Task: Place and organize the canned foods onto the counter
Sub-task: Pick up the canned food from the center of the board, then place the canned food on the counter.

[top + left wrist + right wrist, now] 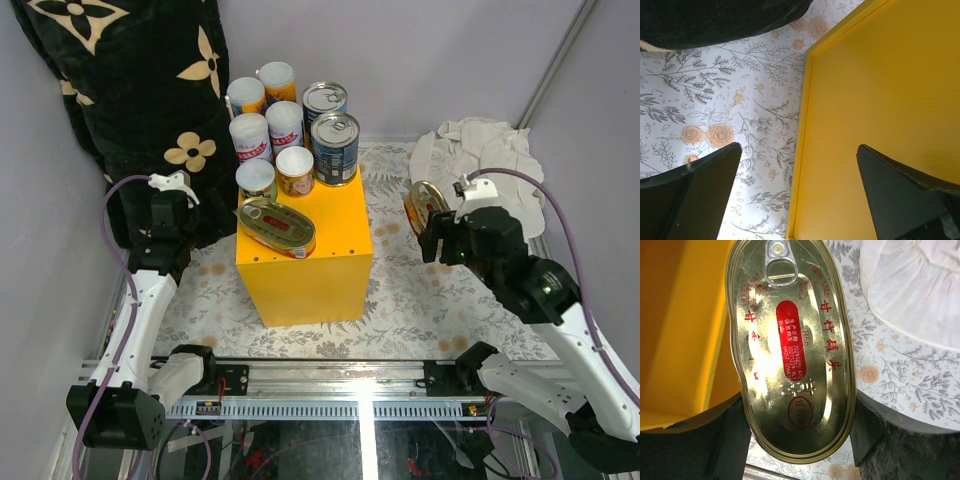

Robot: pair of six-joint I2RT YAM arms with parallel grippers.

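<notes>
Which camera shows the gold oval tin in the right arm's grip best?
Right wrist: the gold oval tin fills the frame, its pull tab sharp. Top external shows it small in the right end effector. Left wrist misses it.

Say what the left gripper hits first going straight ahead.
Likely the yellow box, at its side edge by the floral cloth; the open left gripper is centred on that edge. Depth unclear: the cloth could come first.

Glossy gold metal tin (pixel 790 365), matt yellow counter (pixel 310 270), plush pillow (pixel 130 90), white cloth (pixel 485 150)
</notes>
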